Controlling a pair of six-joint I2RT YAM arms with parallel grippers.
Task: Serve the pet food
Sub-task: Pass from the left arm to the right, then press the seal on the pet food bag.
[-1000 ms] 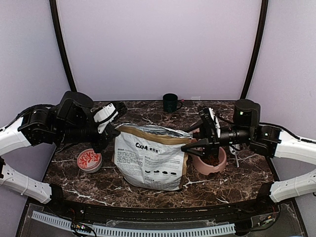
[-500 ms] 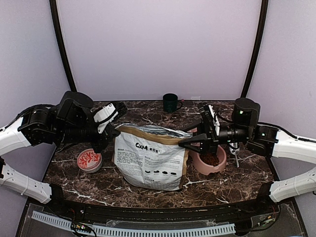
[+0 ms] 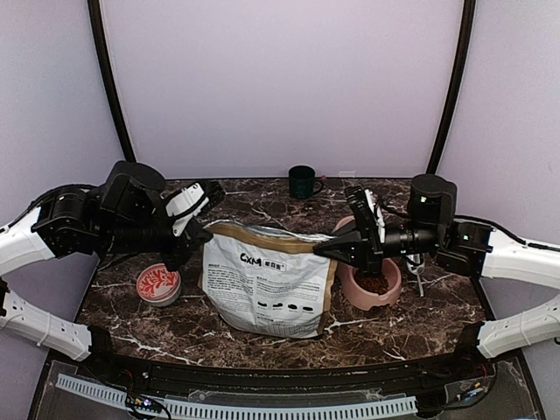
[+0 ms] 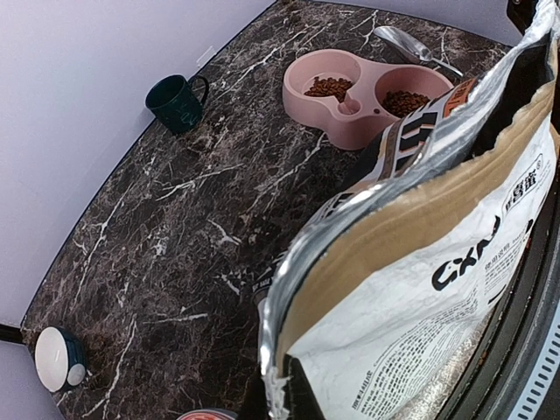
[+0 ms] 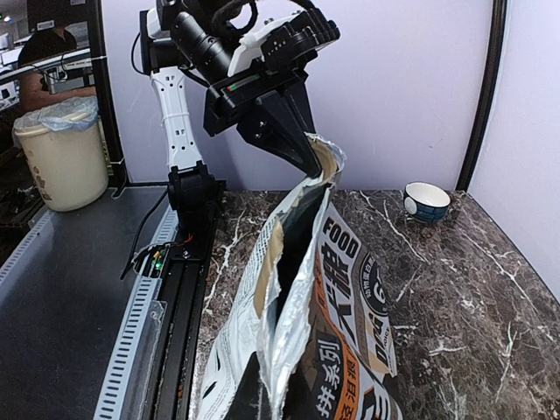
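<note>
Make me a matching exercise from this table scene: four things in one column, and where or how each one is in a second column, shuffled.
Column one:
1. green mug
2. pink double bowl
3. pet food bag
4. red-patterned dish

Column two:
A. pinched at its top corners by the left hand and right hand
B. standing at the far edge of the table
C. has kibble in both wells
D. on the table, to the left of the bag

Pairs: 1-B, 2-C, 3-A, 4-D
</note>
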